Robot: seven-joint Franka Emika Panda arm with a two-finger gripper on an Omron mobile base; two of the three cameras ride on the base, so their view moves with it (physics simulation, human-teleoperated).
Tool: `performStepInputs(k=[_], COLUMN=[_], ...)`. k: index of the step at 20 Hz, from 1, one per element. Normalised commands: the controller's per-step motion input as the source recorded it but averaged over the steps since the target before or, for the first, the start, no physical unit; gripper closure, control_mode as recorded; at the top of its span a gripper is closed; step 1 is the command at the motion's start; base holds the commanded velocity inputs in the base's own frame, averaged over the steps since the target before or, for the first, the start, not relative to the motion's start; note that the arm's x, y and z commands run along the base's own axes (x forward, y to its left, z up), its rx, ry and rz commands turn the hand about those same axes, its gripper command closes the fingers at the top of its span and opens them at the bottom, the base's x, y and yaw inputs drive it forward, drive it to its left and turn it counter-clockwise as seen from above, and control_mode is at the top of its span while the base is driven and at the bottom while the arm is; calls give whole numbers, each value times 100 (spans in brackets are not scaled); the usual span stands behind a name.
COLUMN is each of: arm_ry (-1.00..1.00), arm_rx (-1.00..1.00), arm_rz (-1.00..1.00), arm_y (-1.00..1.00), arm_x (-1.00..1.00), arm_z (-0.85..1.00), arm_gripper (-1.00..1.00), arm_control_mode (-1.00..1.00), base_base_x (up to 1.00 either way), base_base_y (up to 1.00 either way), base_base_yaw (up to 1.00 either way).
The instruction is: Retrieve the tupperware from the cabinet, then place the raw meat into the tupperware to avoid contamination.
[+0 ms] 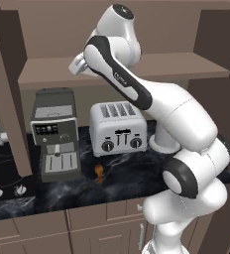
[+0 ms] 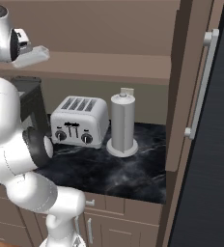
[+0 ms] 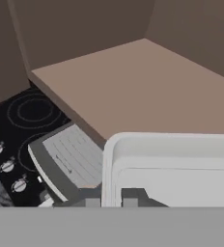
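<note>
The tupperware (image 3: 176,169) is a shallow white container, held by its rim just off the front edge of the cabinet shelf (image 3: 143,87). My gripper (image 3: 111,197) is shut on that rim, one dark fingertip on each side of the wall. From the right base view the tupperware (image 2: 35,55) sticks out of the gripper (image 2: 23,47) above the shelf's (image 2: 109,65) left end. In the left base view the gripper (image 1: 79,64) hangs at the shelf's (image 1: 151,67) front. The raw meat (image 1: 99,172), a tiny orange-brown piece, lies on the counter before the toaster.
A toaster (image 1: 118,128) and a coffee machine (image 1: 55,131) stand on the dark marble counter (image 1: 127,178). A tall grey cylinder (image 2: 122,123) stands right of the toaster (image 2: 79,120). A stove (image 3: 22,120) lies at the left. The open cabinet door (image 2: 201,82) stands at the right.
</note>
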Motion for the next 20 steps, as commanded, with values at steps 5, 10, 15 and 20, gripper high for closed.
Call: performStepInputs(k=[5,10,15,20], arm_ry=[0,1,2,2], arm_rx=[0,0,0,0], arm_rz=[0,0,0,0], arm_y=[-12,-15,-19,-22], arm_x=[-53,-57,-64,-64], arm_z=[0,0,-1,-2], arm_gripper=[100,100,100,100], arm_control_mode=[-100,-100,-100,-100], base_base_x=[0,0,0,0], base_base_y=[0,0,0,0], base_base_yaw=[0,0,0,0])
